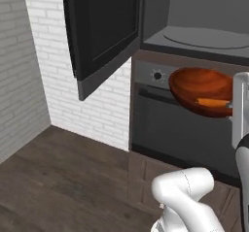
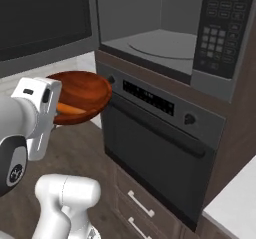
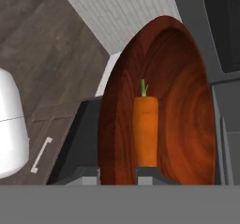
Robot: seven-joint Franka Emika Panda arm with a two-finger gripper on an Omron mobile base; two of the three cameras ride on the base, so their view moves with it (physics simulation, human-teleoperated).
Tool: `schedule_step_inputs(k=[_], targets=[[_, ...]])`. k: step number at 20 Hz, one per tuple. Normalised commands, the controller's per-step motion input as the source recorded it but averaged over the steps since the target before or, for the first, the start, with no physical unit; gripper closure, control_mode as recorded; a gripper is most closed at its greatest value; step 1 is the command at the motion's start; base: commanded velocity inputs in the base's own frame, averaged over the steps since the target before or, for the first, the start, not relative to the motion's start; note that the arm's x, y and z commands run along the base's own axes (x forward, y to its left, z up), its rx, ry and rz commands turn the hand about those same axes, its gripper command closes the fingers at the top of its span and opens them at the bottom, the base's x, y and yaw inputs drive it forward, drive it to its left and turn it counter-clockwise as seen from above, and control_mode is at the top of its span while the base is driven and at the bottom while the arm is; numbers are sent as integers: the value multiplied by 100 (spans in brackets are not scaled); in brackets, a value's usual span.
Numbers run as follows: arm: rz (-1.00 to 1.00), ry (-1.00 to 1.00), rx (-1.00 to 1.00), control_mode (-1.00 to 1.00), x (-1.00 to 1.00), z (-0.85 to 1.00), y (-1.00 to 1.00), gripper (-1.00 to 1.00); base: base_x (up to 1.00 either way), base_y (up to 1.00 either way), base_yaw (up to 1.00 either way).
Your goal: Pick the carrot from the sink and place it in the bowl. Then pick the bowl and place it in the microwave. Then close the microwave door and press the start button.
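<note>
The microwave (image 2: 165,38) is open and roomy inside, with its flat turntable (image 2: 162,45) bare. The microwave door (image 1: 102,29) swings far out to the left, so the way in looks free. The oven (image 2: 160,133) sits just below; its top edge could bump the bowl (image 1: 202,90) if it goes in too low. The jaws pinch the bowl's rim and hold it in the air, a bit tilted. The carrot (image 3: 146,129) lies inside and could roll out.
</note>
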Motion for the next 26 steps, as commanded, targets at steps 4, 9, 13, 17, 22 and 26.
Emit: schedule_step_inputs(k=[4,9,13,17,22,26], targets=[[0,0,0,100,0,0,0,100,23,-50,17],[0,0,0,100,0,0,0,100,38,-40,16],[0,0,0,100,0,0,0,100,3,-7,4],[0,0,0,100,0,0,0,100,7,0,0],[0,-9,-1,-100,-29,3,7,100,3,0,0],[0,-10,-1,-100,-46,44,8,100,0,0,0]])
